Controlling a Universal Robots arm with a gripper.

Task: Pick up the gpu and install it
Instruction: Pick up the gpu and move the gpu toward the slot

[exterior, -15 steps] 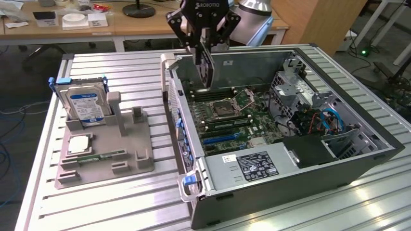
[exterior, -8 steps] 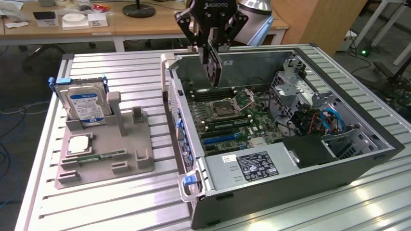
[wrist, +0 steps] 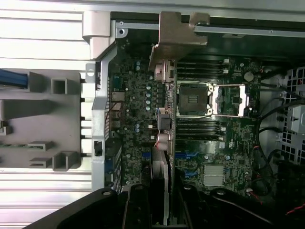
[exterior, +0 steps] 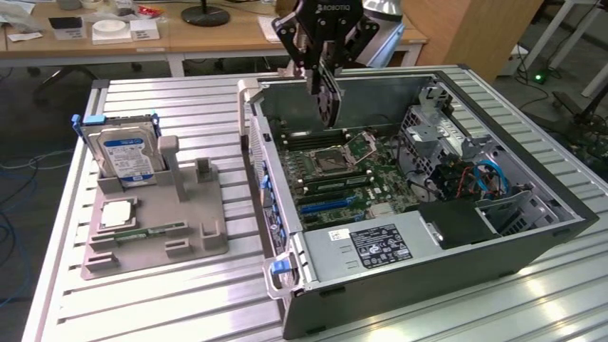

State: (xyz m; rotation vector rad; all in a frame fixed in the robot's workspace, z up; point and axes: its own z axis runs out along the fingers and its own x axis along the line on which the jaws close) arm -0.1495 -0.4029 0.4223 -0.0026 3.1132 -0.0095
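Note:
My gripper (exterior: 328, 75) hangs over the open computer case (exterior: 532, 239) and is shut on the gpu (exterior: 329, 107). The card is a thin dark board that hangs edge-down between the fingers, above the back part of the motherboard (exterior: 337, 174). In the wrist view the gpu (wrist: 161, 171) shows edge-on, its pale metal bracket (wrist: 177, 38) at the far end near the case's rear wall. My black fingers (wrist: 137, 207) clamp its two faces. The card is in the air, above the board beside the CPU socket (wrist: 193, 100), and touches no slot. Blue expansion slots (exterior: 328, 206) lie toward the front.
A grey holder (exterior: 156, 228) on the slatted metal table, at the exterior view's left, carries a silver hard drive with a blue label (exterior: 128, 153), a processor (exterior: 116, 212) and a memory stick (exterior: 152, 231). A power supply (exterior: 380, 246), a drive cage (exterior: 446, 135) and cables (exterior: 489, 178) crowd the case.

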